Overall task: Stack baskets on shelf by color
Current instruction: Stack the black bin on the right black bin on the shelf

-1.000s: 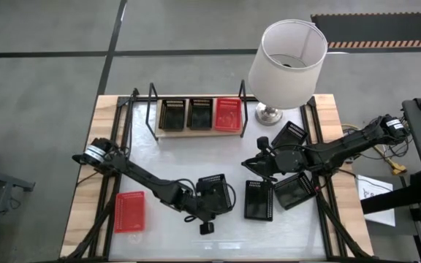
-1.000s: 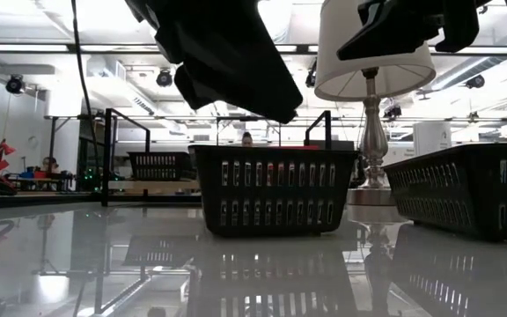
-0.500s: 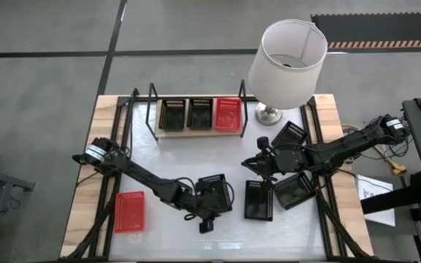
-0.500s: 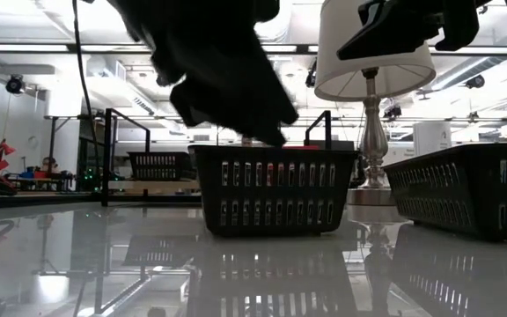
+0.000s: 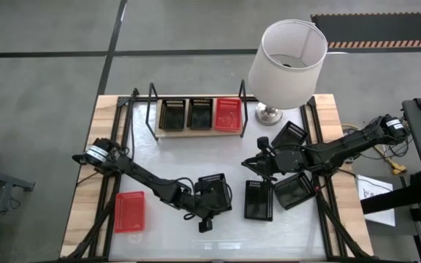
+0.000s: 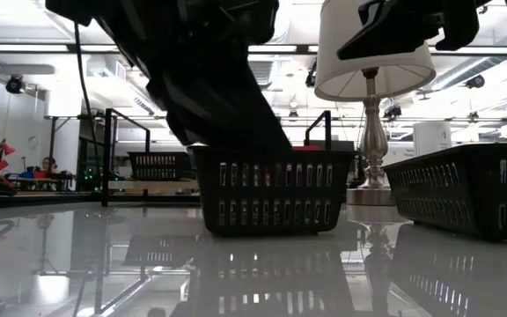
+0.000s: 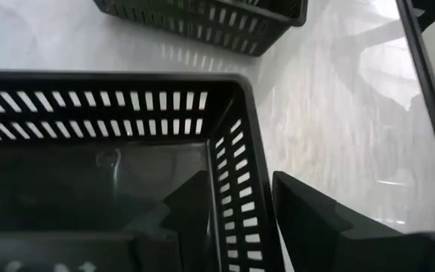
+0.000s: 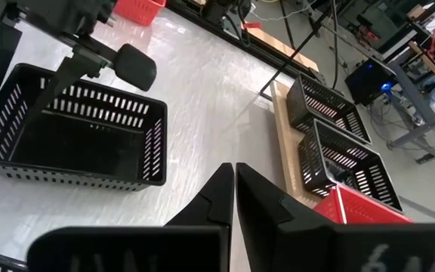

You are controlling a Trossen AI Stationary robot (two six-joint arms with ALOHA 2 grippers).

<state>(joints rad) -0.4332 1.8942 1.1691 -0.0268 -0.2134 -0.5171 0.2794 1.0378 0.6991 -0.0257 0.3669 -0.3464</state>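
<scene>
The shelf [image 5: 199,132] at the table's far side carries two black baskets [image 5: 172,115] [image 5: 200,114] and a red basket [image 5: 227,114], side by side on its plank. Another black basket [image 5: 215,188] stands on the table near the middle. My left gripper [image 7: 240,181] is open over it. One finger [image 7: 193,208] is inside the basket and the other [image 7: 308,223] is outside a side wall [image 7: 242,151]. My right gripper [image 8: 232,189] hangs shut above the table's right half, holding nothing. A red basket [image 5: 130,212] lies at the near left.
Three more black baskets [image 5: 259,199] [image 5: 294,191] [image 5: 289,135] sit on the right half, around my right arm. A lamp with a white shade [image 5: 287,58] stands at the far right, next to the shelf. Open tabletop [image 5: 167,157] lies between the shelf and the middle basket.
My left gripper has sunk toward the middle black basket, down to its rim. The basket has stayed where it was.
</scene>
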